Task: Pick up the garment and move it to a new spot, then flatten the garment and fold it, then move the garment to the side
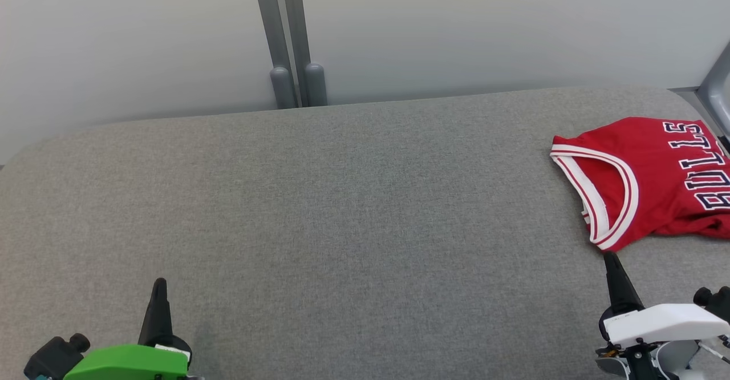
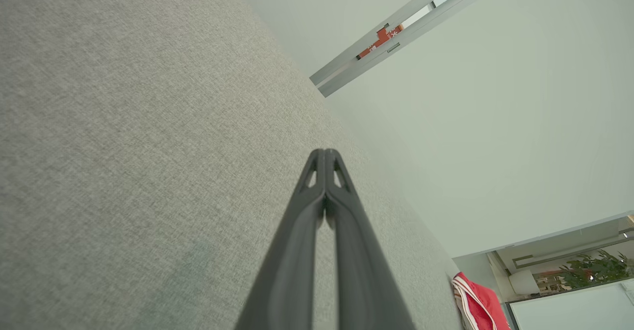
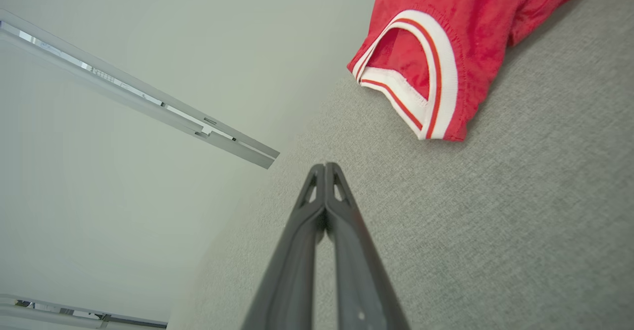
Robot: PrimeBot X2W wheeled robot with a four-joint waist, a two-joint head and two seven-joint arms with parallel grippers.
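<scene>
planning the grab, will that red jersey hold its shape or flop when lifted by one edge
Probably floppy: the jersey lies rumpled, so it should drape when lifted. Likely light, since the cloth looks thin. Pushed, it would probably bunch on the grey surface.

The red jersey runs off the head view's right edge, so its lettering gets chopped partway. Left wrist view catches just a sliver of the jersey at the bottom edge, and the right wrist view crops the jersey at the top. That little red sign is way too small to read.
</scene>
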